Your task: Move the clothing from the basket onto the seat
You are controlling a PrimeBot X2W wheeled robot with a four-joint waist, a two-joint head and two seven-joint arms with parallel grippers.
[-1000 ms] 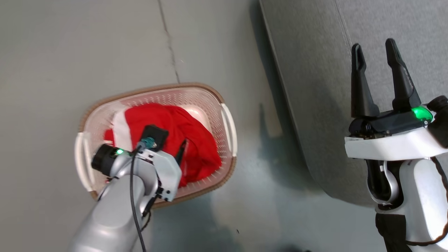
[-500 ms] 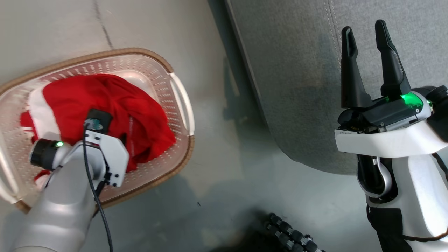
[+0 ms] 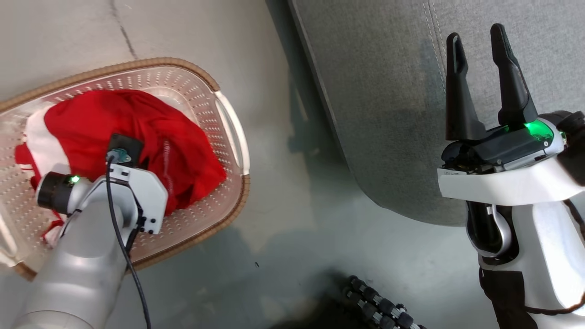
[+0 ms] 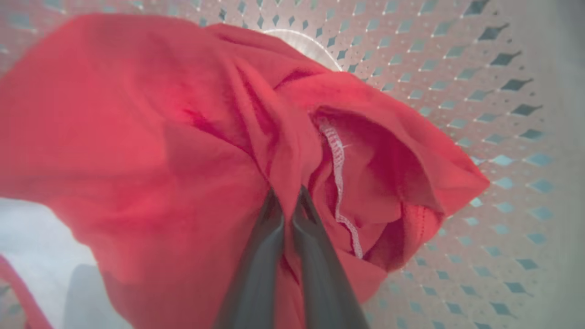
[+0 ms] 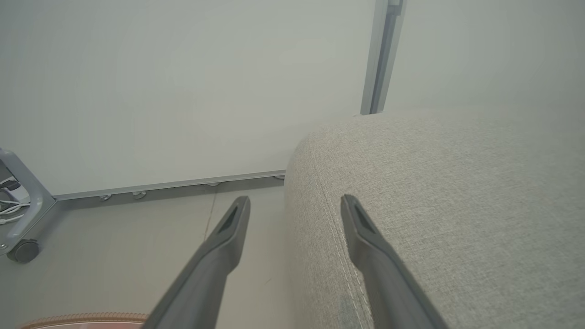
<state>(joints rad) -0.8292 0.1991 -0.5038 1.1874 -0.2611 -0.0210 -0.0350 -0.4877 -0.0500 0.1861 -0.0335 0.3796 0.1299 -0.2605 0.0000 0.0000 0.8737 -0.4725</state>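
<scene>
Left wrist view shows the left pincer (image 4: 287, 194) clenched on a thin fold of the clothing (image 4: 137, 137) in the basket (image 4: 484, 82) (right pincer (image 3: 475, 33) spread, empty), so lifting may let the slack fabric slip free.

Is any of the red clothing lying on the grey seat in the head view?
No, the red clothing sits heaped inside the basket on the floor, apart from the grey seat.
</scene>
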